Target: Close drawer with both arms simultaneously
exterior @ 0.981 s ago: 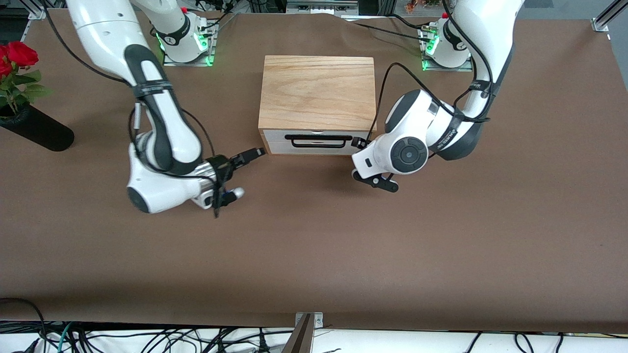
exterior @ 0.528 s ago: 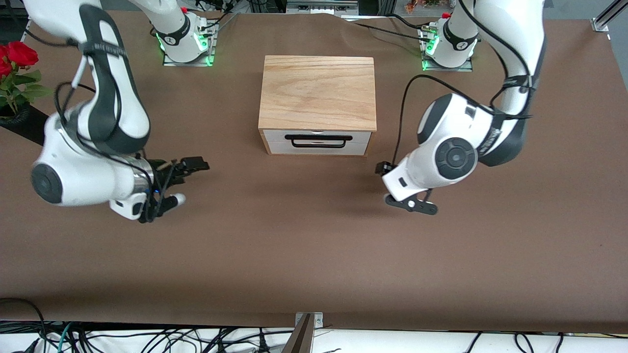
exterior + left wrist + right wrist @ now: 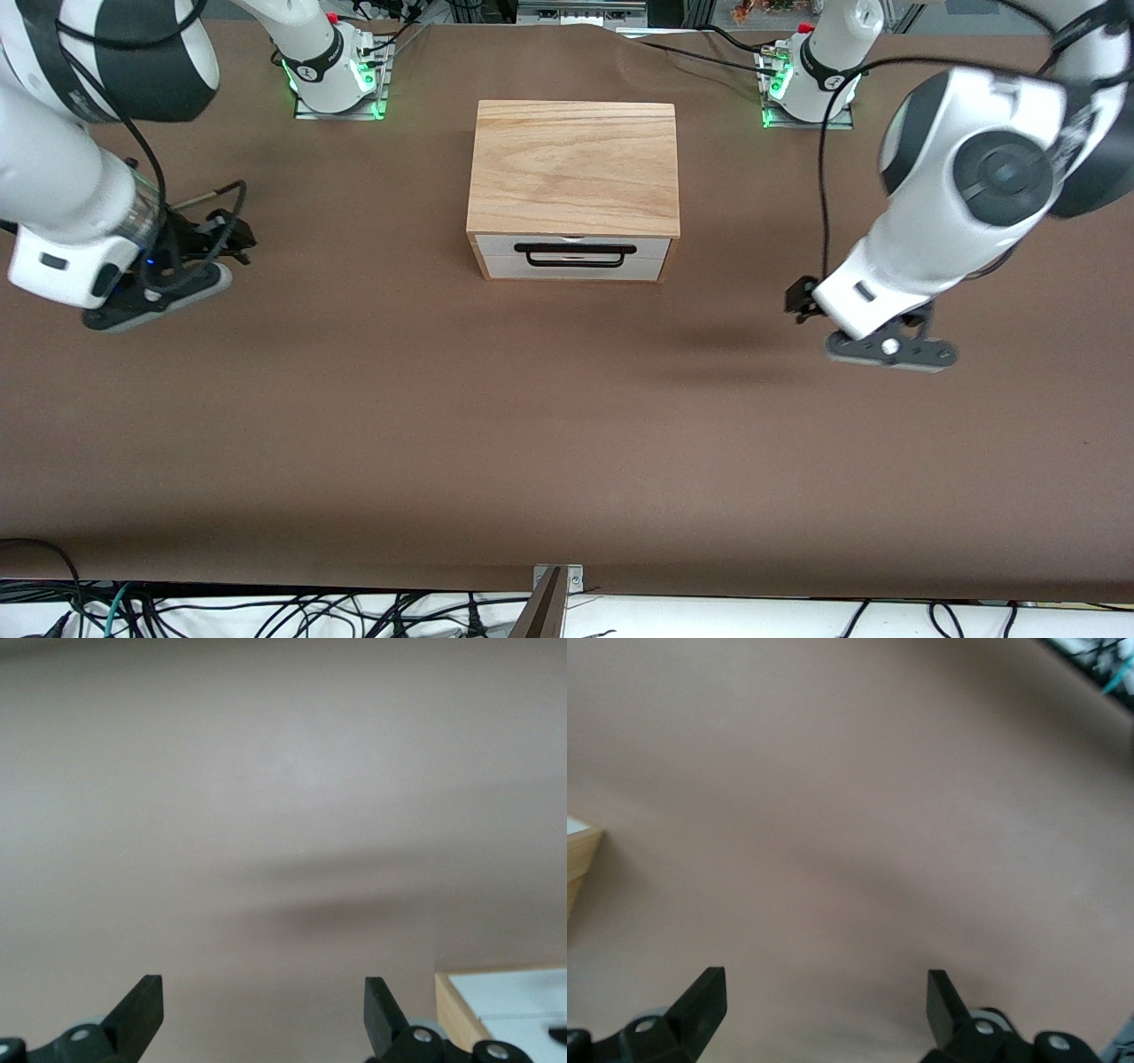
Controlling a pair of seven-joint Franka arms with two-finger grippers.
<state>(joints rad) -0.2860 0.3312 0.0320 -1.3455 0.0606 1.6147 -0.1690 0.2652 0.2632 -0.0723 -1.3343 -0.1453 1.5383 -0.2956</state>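
Observation:
The drawer sits flush in the light oak box at the table's middle, its black wire handle facing the front camera. My left gripper hangs open over bare table toward the left arm's end, well apart from the box. In the left wrist view the left gripper holds nothing, and a corner of the box shows at the edge. My right gripper is open over bare table toward the right arm's end. In the right wrist view the right gripper is empty, with the box's corner at the edge.
Two green-lit arm bases stand farther from the front camera than the box. A metal bracket and loose cables lie along the table's nearest edge. Brown table spreads wide in front of the drawer.
Both grippers have drawn away from the drawer front, each sweeping outward toward its own end of the table and rising. The drawer and box have stayed put.

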